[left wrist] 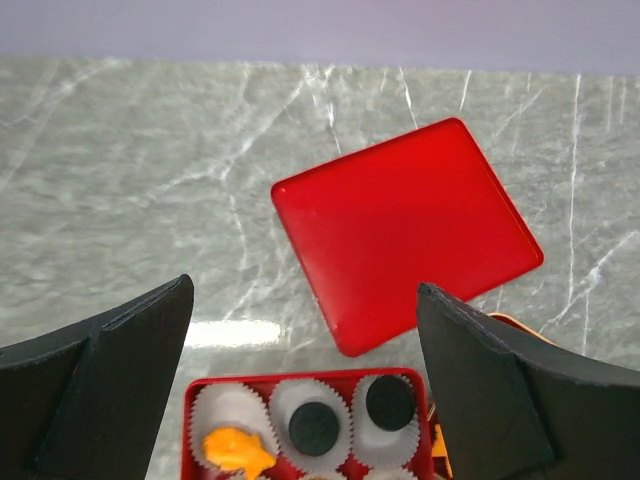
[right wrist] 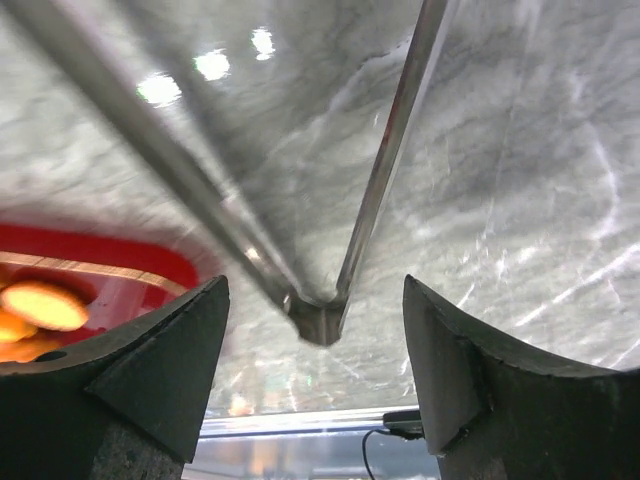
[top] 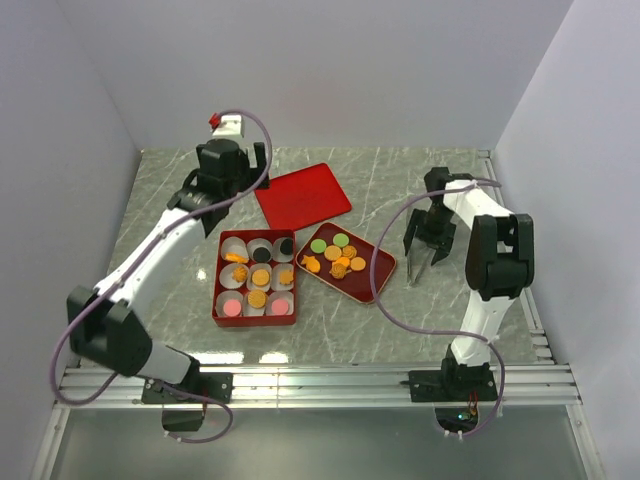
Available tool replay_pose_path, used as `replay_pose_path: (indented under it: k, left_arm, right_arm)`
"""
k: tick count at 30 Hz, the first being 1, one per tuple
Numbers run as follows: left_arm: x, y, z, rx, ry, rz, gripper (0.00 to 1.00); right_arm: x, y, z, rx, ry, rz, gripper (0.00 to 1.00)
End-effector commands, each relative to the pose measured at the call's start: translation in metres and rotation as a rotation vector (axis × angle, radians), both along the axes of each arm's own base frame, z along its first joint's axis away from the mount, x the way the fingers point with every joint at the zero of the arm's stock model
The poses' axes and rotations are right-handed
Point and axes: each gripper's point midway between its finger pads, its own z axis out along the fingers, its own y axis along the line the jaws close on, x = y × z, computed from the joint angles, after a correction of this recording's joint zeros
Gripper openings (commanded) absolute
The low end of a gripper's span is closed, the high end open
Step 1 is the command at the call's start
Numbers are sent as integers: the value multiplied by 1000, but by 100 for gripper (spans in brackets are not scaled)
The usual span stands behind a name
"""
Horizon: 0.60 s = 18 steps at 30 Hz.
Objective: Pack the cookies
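Observation:
A red box (top: 216, 290) holds nine white paper cups with cookies in them: black discs (left wrist: 314, 428), an orange piece (left wrist: 238, 448), orange and pink ones lower down (top: 258, 298). More orange and green cookies (top: 335, 255) lie on a red tray (top: 375, 275). My left gripper (top: 222, 200) is open and empty, hovering over the box's far edge (left wrist: 305, 300). My right gripper (top: 428, 248) is open, right of the tray. Metal tongs (top: 414, 268) lie on the table with their hinge end (right wrist: 320, 322) between my spread fingers (right wrist: 315, 290), untouched.
The red lid (top: 302, 195) lies flat behind the box and tray, also in the left wrist view (left wrist: 405, 225). The tray's corner with orange cookies (right wrist: 40, 305) shows left of the right gripper. Grey walls enclose the marble table; a metal rail (top: 320, 380) runs along the near edge.

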Motion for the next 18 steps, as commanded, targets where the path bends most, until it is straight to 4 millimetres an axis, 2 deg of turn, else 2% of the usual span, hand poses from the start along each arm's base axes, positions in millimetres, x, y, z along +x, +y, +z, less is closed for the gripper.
replay_pose_path:
  k: [1, 2, 3, 4, 5, 6, 7, 8, 9, 10, 11, 12, 13, 15, 17, 18]
  left_arm:
    - [28, -4, -16, -98, 85, -18, 99]
    - [39, 0, -13, -138, 98, -34, 99]
    - [49, -2, -36, -165, 162, -35, 100]
    - [53, 0, -47, -182, 206, -35, 99]
    - [63, 4, -43, -218, 219, -53, 98]
    - [74, 4, -69, -221, 283, -47, 97]
    - [82, 9, -67, -231, 298, -43, 96]
    - [87, 8, -76, -235, 333, -55, 95]
    - [94, 3, -104, -241, 404, -79, 94]
    - [97, 1, -113, -242, 432, -89, 91]
    - [103, 1, -111, -240, 447, -98, 90]
    - [107, -2, -134, -237, 496, -106, 89]
    - [111, -3, -136, -236, 499, -113, 88]
    - [112, -6, -162, -240, 554, -113, 87]
    - [115, -9, -173, -255, 578, -119, 86]
    - [115, -10, -186, -264, 606, -114, 85]
  right_arm:
    - [16, -2, 57, 3, -156, -3, 77]
    - [16, -1, 63, 8, -170, -1, 77]
    - [14, -1, 67, 9, -178, 0, 77]
    - [12, -1, 76, 10, -204, 5, 77]
    - [10, -1, 81, 14, -216, 8, 77]
    - [7, 0, 84, 17, -221, 9, 77]
    - [4, 1, 92, 21, -242, 14, 77]
    - [1, 0, 94, 22, -247, 13, 76]
    - [-2, 1, 97, 29, -251, 13, 76]
    - [-5, 2, 103, 33, -268, 16, 76]
    - [-7, 3, 104, 37, -270, 18, 76]
    - [-9, 3, 106, 40, -273, 20, 75]
    - [-11, 3, 109, 41, -284, 20, 75]
    - [-15, 3, 109, 41, -282, 22, 75]
    - [-18, 2, 110, 38, -287, 23, 75]
    - [-19, 2, 110, 37, -284, 24, 75]
